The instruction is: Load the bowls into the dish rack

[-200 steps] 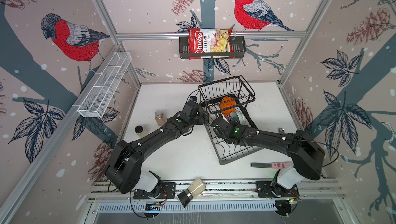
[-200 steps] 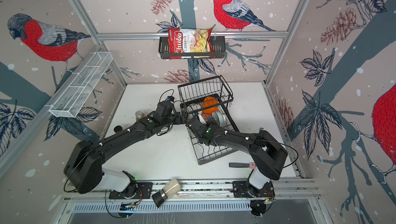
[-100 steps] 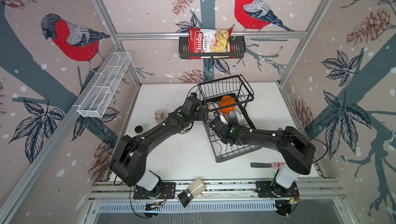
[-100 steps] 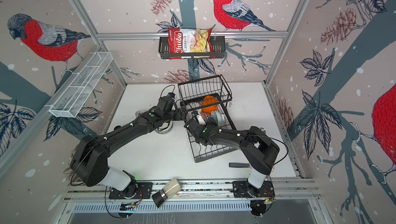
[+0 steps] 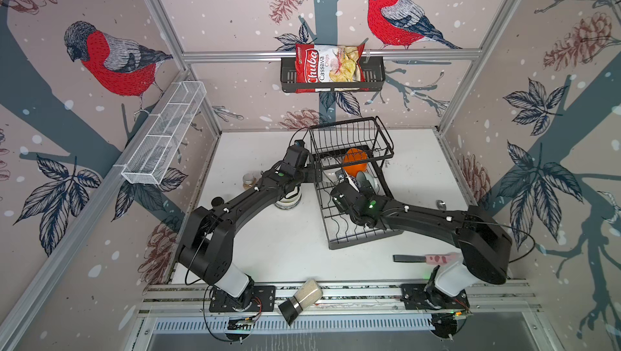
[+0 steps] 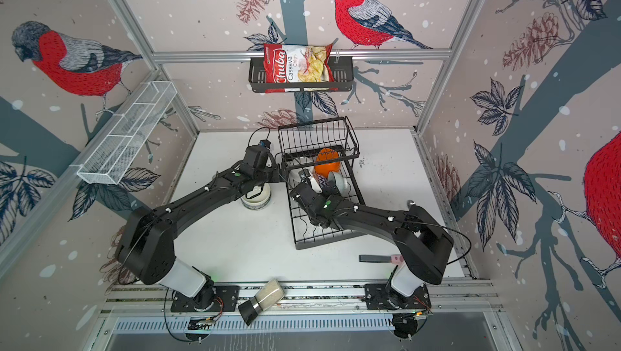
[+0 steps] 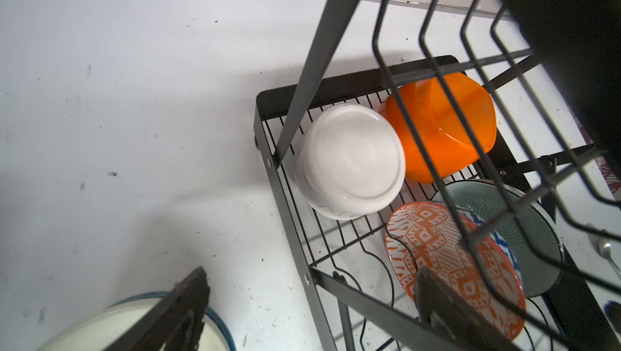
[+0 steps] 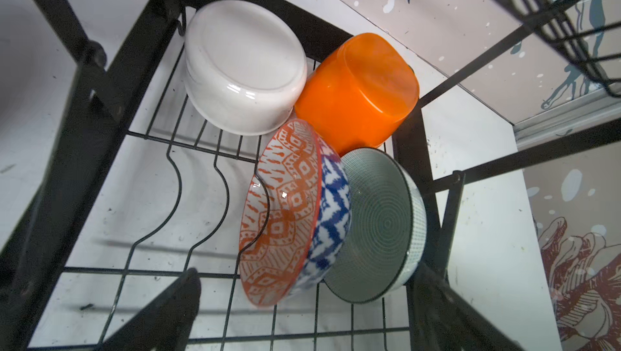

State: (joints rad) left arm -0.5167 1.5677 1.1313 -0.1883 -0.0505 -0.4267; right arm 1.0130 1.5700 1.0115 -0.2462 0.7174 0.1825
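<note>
Bowls in the dish rack [image 5: 363, 240] number four: white bowl [image 8: 242, 63], orange bowl [image 8: 356, 90], patterned bowl [image 8: 285, 211], teal bowl [image 8: 379, 225]. Your left gripper [image 7: 311, 273] and right gripper [image 8: 305, 273] both gape empty. A cream bowl [image 5: 288, 200] waits on the table [image 5: 268, 248] beside the rack; next, you probably drop the left jaws over its rim.

A robot lab booth: aluminium frame [image 5: 235, 57], bird-wallpaper panels [image 5: 235, 6], white tabletop [image 5: 285, 248], bolted mounting rail [image 5: 363, 294].

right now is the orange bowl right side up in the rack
No, the orange bowl is turned over, its flat base facing upward.
</note>
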